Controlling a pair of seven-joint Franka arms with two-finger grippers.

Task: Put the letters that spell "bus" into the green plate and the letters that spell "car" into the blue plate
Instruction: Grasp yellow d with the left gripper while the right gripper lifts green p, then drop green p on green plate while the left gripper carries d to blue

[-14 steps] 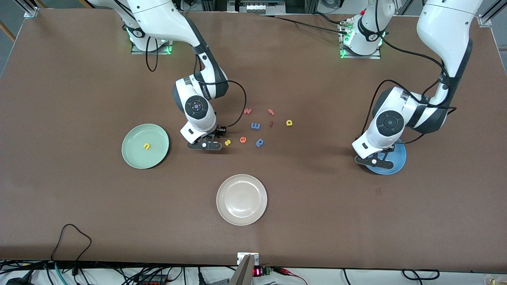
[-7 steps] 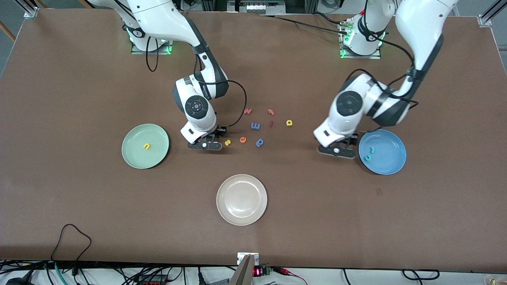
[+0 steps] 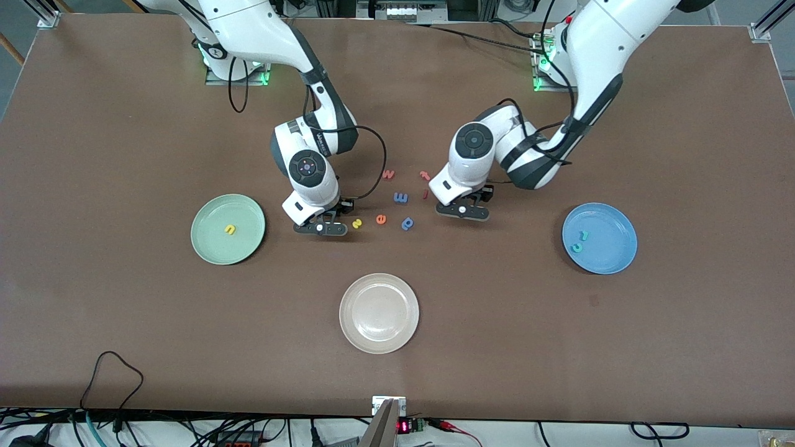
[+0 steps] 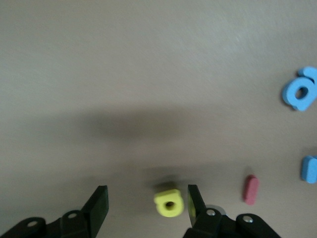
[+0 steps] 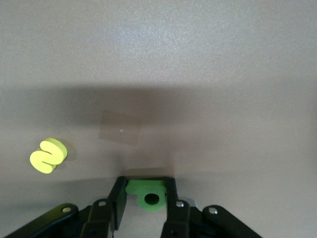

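My right gripper (image 3: 320, 228) (image 5: 145, 191) is down at the table, shut on the dark green b (image 5: 148, 193), which the hand hides in the front view. The yellow s (image 3: 356, 223) (image 5: 48, 155) lies just beside it. The yellow u (image 3: 230, 230) rests in the green plate (image 3: 205, 248). My left gripper (image 3: 463, 211) (image 4: 147, 198) stands open low over the yellow a (image 4: 169, 203), which sits between its fingers, close to one of them. The teal c (image 3: 577, 248) and teal r (image 3: 583, 235) lie in the blue plate (image 3: 615, 261).
Between the two grippers lie an orange e (image 3: 381, 218), a blue p (image 3: 407, 223), a blue m (image 3: 400, 197), a red stick (image 3: 425, 194), a pink r-like letter (image 3: 425, 176) and an orange letter (image 3: 389, 174). An off-white plate (image 3: 379, 335) stands nearer the front camera.
The left arm has swung from over the blue plate to the letter cluster, uncovering the teal c and r in the plate. The right arm has stayed in place.
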